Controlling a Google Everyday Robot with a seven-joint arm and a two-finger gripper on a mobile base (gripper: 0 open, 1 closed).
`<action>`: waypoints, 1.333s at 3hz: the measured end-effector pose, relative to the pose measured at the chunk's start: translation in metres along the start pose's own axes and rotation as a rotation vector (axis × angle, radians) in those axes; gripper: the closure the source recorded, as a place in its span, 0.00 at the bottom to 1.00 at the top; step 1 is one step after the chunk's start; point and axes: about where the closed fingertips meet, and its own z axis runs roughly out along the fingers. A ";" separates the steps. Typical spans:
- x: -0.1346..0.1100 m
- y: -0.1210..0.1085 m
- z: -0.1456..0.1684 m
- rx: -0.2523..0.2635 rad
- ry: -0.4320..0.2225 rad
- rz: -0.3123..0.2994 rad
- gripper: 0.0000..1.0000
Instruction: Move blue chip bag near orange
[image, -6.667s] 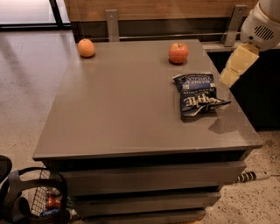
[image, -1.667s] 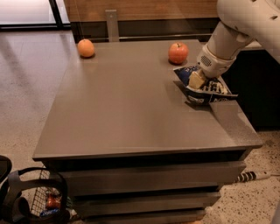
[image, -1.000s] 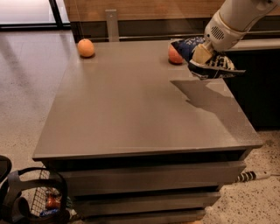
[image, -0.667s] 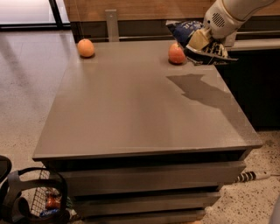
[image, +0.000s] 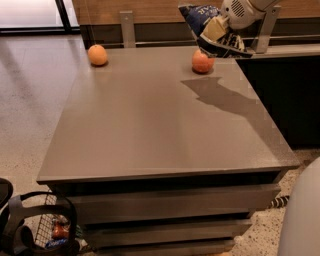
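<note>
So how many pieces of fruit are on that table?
2. An orange sits at the far left; an apple at the far right, just below the chip bag the hand holds in the air.

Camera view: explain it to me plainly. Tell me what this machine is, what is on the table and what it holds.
This is a mobile robot with one arm; the arm's end shows, top right, and a pale part of the robot, bottom right. The single camera looks down across a grey table; where it is mounted I cannot tell. At the arm's tip is the gripper, two fingers that pinch. It is shut on the blue chip bag, holding it in the air, close to a reddish apple near the table's far edge. The orange sits at the far left corner, apart from both.
</note>
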 end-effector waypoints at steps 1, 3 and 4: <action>0.000 0.000 0.000 0.000 0.000 0.000 1.00; -0.042 0.002 0.040 -0.042 -0.111 -0.061 1.00; -0.072 0.007 0.071 -0.047 -0.160 -0.088 1.00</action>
